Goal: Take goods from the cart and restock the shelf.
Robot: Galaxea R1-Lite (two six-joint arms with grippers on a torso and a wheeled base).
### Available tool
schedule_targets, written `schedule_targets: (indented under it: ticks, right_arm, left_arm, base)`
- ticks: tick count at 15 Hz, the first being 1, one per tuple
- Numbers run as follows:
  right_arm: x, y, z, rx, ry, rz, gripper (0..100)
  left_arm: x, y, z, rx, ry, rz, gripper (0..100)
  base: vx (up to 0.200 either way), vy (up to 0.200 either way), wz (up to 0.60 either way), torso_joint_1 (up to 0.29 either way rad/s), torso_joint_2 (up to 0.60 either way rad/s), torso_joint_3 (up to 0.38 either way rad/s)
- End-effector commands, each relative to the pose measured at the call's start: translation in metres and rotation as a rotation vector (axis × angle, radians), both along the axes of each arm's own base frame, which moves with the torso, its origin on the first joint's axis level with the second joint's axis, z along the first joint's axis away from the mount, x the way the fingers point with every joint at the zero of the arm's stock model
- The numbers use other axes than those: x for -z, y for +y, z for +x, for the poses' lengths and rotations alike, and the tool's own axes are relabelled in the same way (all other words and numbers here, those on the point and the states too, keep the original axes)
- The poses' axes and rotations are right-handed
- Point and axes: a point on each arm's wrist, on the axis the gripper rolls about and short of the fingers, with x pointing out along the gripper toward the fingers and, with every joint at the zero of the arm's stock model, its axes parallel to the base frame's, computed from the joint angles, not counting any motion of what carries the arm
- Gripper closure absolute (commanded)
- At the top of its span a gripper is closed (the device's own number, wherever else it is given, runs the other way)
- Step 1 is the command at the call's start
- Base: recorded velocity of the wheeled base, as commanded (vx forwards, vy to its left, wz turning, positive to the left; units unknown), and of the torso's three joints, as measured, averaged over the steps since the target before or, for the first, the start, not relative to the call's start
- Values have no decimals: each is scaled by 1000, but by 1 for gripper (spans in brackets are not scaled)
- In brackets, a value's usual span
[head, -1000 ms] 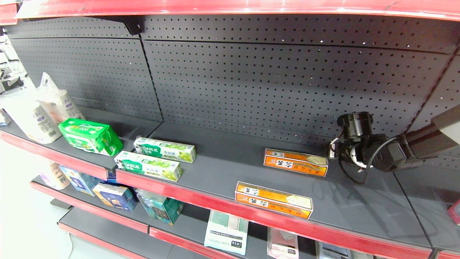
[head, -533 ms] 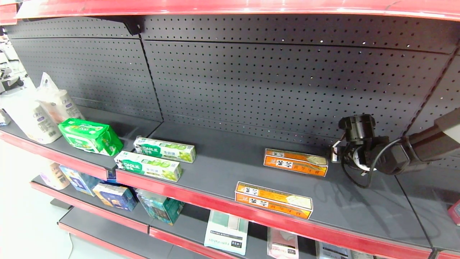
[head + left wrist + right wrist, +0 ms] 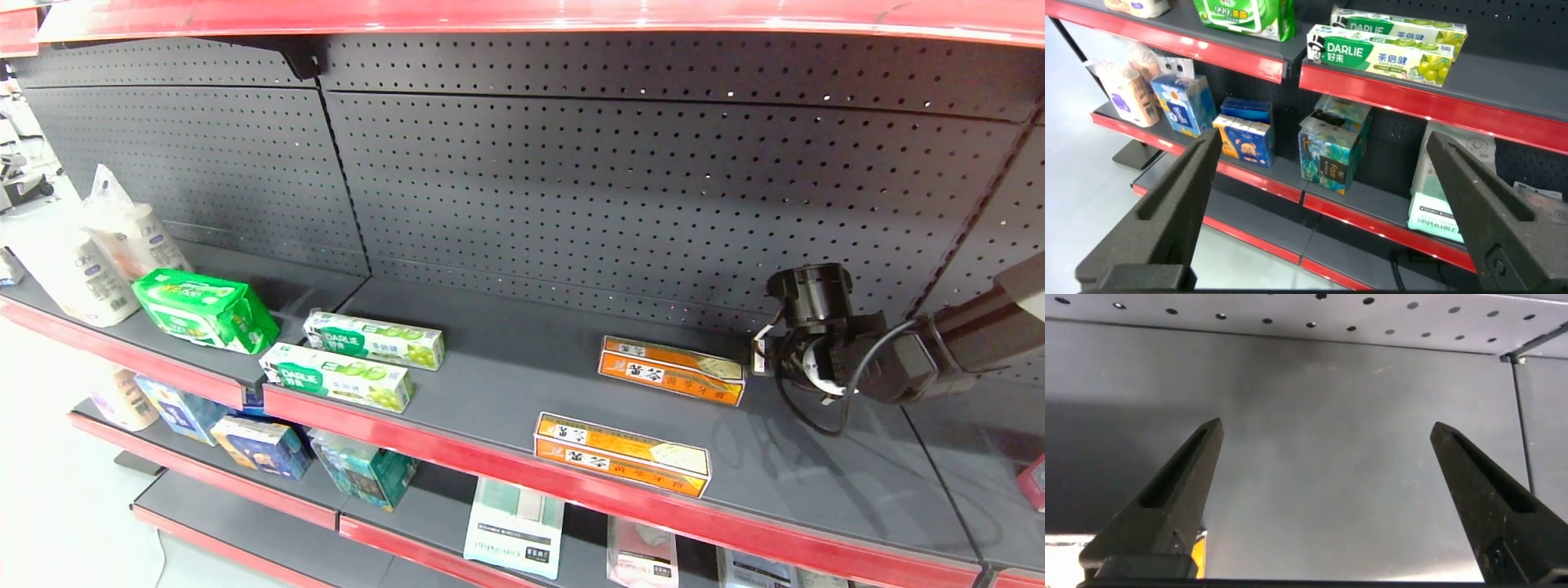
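On the dark shelf two orange toothpaste boxes lay flat and well apart from each other: the rear orange box sat toward the pegboard back panel, and the front orange box rested along the red front edge. The right arm came in from the right side, low over the board, and its gripper end was just beside the right end of the rear orange box. The right gripper had its two dark fingers spread wide with nothing between them, bare shelf board beyond, and a sliver of orange showed by one finger. Farther left on the same level lay two green toothpaste boxes, one behind the other. On the adjoining board past them lay a green wipes pack, and white pouches stood there too. The left gripper was also splayed apart and held nothing. It faced the lower tiers, where a teal box, blue boxes and a white packet stood.
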Motion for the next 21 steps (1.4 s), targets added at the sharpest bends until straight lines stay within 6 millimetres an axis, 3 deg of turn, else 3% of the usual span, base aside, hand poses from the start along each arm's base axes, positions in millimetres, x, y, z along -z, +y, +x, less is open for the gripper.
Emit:
schedule_targets:
  ticks: [1, 7, 9, 11, 12, 14, 15, 16, 19, 21]
  right_arm:
    - [-1, 0, -4, 4, 1, -7, 0]
    - [-11, -1, -6, -13, -16, -17, 0]
    - [-26, -1, -11, -48, -46, -13, 0]
    - [-51, -2, -27, -177, -86, 48, 0]
    - [-67, -8, -55, -341, -98, 93, 0]
    - [-78, -26, -105, -544, -94, 48, 0]
    - [-78, -26, -105, -544, -94, 48, 0]
    - [-79, -34, -136, -567, -102, 28, 0]
    - [-92, -35, -205, -655, -241, 46, 0]
    - [-82, -36, -252, -691, -314, 40, 0]
  left_arm:
    - [0, 0, 0, 0, 1, 0, 0]
    - [0, 0, 0, 0, 1, 0, 0]
    - [0, 0, 0, -2, 1, 0, 0]
    - [0, 0, 0, 0, 1, 0, 0]
    - [0, 0, 0, -2, 1, 0, 0]
    - [0, 0, 0, 0, 1, 0, 0]
    - [0, 0, 0, 0, 1, 0, 0]
    - [0, 0, 0, 0, 1, 0, 0]
    - [0, 0, 0, -2, 1, 0, 0]
    - [0, 0, 0, -2, 1, 0, 0]
  base:
    - [0, 0, 0, 0, 0, 0]
    - [0, 0, 0, 0, 0, 0]
    - [0, 0, 0, 0, 0, 0]
    - [0, 0, 0, 0, 0, 0]
    - [0, 0, 0, 0, 0, 0]
    - [0, 0, 0, 0, 0, 0]
    - [0, 0, 0, 0, 0, 0]
    - [0, 0, 0, 0, 0, 0]
    - [0, 0, 0, 0, 0, 0]
    - [0, 0, 0, 0, 0, 0]
